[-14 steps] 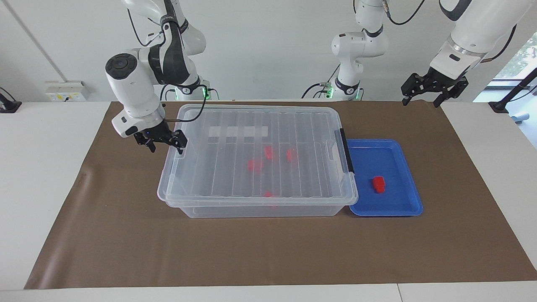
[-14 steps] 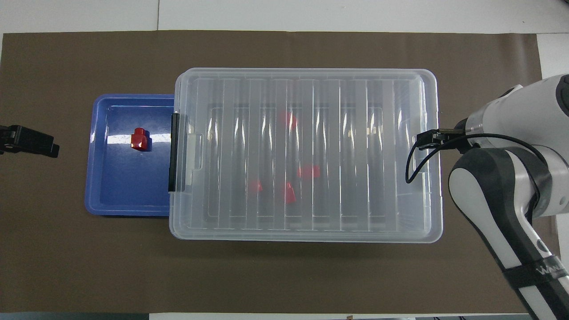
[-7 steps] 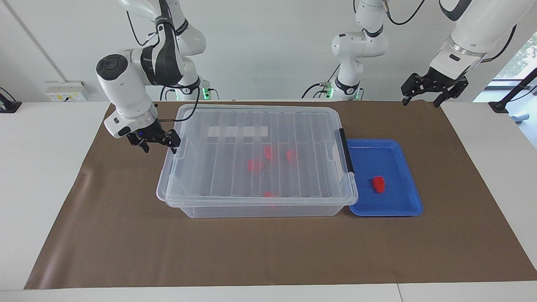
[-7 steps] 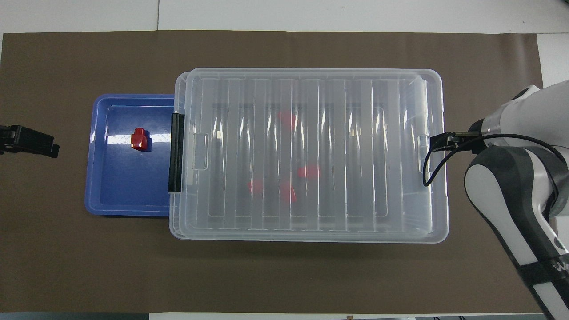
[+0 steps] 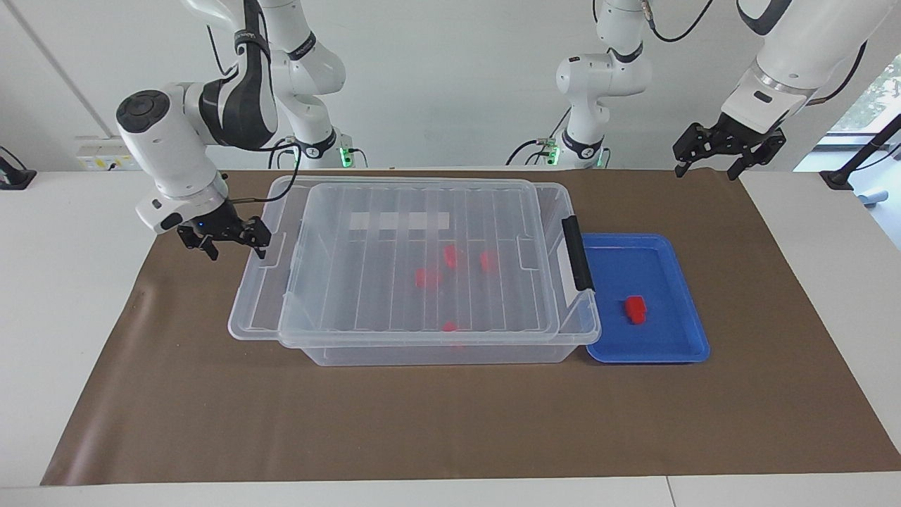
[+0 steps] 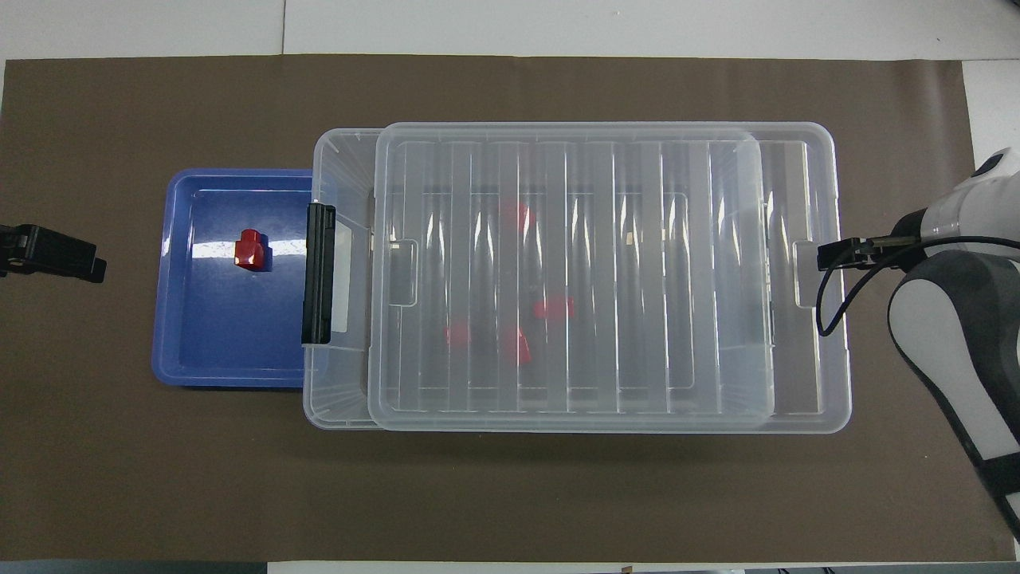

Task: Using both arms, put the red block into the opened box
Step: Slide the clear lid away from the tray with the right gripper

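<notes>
A white room holds a white table under a brown mat. The red block lies in the blue tray, well below the raised, open left gripper. The box adjoins the tray; its lid juts toward the right gripper, jaws spread, at the lid's edge.

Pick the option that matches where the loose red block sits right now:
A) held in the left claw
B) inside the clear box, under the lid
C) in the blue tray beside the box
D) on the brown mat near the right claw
C: the red block lies alone on the floor of the blue tray, which sits against the box at its black-handle end.
</notes>
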